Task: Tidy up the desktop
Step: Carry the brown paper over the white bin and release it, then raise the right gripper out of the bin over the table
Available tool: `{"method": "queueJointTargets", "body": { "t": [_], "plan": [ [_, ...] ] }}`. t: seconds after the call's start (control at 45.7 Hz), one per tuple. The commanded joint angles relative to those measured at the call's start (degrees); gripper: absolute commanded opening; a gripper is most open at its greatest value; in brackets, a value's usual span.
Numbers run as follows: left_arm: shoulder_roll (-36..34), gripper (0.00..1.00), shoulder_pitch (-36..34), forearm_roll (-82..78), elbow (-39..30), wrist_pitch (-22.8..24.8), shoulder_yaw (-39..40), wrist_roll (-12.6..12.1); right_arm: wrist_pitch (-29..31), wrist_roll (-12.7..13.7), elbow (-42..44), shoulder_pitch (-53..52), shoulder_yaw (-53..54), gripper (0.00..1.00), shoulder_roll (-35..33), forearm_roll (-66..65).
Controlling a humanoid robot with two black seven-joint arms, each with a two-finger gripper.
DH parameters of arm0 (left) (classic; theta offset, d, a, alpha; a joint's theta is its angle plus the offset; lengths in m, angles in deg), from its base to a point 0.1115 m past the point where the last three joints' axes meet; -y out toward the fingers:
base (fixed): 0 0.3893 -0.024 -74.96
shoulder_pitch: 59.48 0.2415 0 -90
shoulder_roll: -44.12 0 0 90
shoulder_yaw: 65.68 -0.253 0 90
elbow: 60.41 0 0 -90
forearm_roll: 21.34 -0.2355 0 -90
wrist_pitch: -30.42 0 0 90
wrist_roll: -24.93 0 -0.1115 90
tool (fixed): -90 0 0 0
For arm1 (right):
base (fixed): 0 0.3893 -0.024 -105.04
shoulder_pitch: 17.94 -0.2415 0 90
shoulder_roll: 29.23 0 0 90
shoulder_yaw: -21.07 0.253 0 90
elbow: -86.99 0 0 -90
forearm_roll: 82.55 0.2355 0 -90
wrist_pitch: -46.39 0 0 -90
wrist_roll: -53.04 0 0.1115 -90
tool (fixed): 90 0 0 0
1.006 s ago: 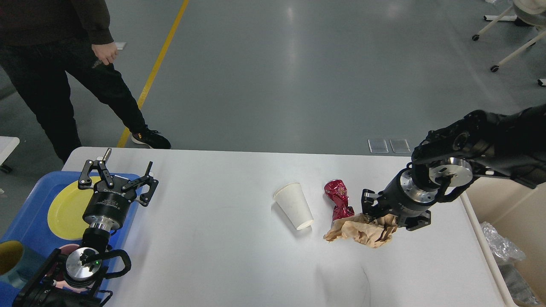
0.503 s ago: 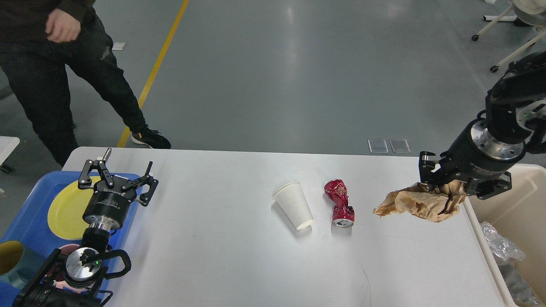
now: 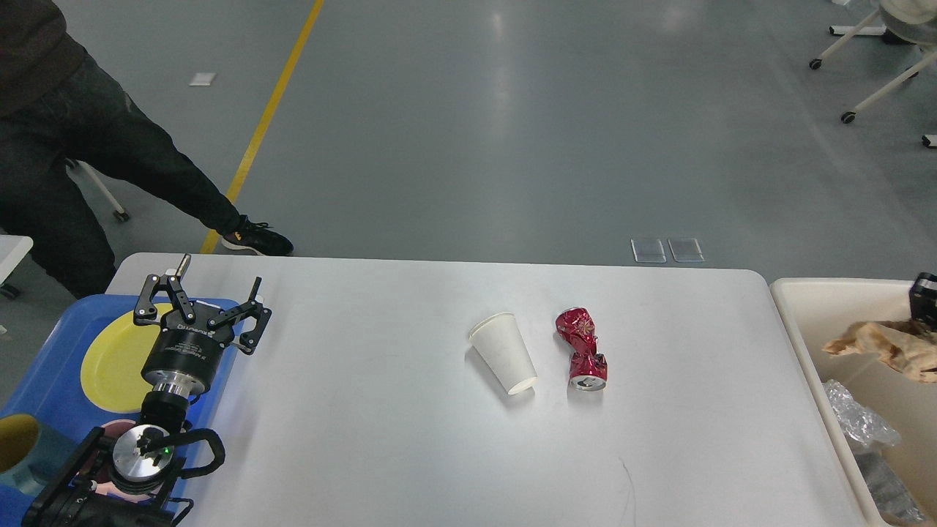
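The left arm is seen as black throughout, ending in a cylindrical gripper with white lettering, skeletal linked black jaws, a polished silver wrist flange, a small green light and a looped black cable.

We find almost nothing readable. A line of pale lettering runs across the black body of our left gripper, just right of the yellow plate, but it is too small and blurred for us to make out. The crushed red can carries a pale pattern, no legible brand. The white paper cup beside it is plain.
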Motion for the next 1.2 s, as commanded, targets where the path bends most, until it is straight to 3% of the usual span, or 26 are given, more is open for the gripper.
{"method": "queueJointTargets", "body": {
  "t": [0.0, 0.197, 0.35, 0.503, 0.81, 0.831, 0.897, 0.963, 1.181],
  "plan": [
    [0.0, 0.97, 0.0, 0.0, 0.0, -0.1, 0.0, 0.0, -3.1, -0.1, 11.2, 14.7, 8.6, 0.0, -5.5, -0.1],
    [0.0, 0.97, 0.0, 0.0, 0.0, 0.0, 0.0, 0.0, -11.9, -0.2, 29.8, 42.7, 26.0, 0.0, -4.5, 0.0],
    [0.0, 0.97, 0.0, 0.0, 0.0, 0.0, 0.0, 0.0, -15.6, -0.1, 45.1, 59.9, 35.8, 0.0, 3.7, 0.0],
    [0.0, 0.97, 0.0, 0.0, 0.0, 0.0, 0.0, 0.0, -17.3, -0.1, 59.8, 71.2, 37.6, 0.0, 13.0, 1.0],
    [0.0, 0.97, 0.0, 0.0, 0.0, 0.0, 0.0, 0.0, -21.0, -0.2, 62.1, 75.2, 38.6, 0.0, 16.7, 1.1],
    [0.0, 0.97, 0.0, 0.0, 0.0, 0.0, 0.0, 0.0, -21.1, -0.2, 62.1, 75.3, 38.5, 0.05, 16.7, 1.1],
    [0.0, 0.97, 0.0, 0.0, 0.0, 0.0, 0.0, 0.0, -22.1, -0.2, 62.1, 75.0, 38.2, 0.61, 16.7, 1.1],
    [0.1, 0.97, 0.0, 0.0, 0.0, 0.0, 0.0, 0.0, -22.9, -0.5, 62.0, 74.6, 38.4, 0.99, 16.3, 1.1],
    [0.0, 0.97, 0.0, 0.0, 0.0, 0.0, 0.0, 0.0, -22.5, -0.5, 60.5, 72.4, 39.1, 1.0, 15.9, 1.0]
  ]
}}
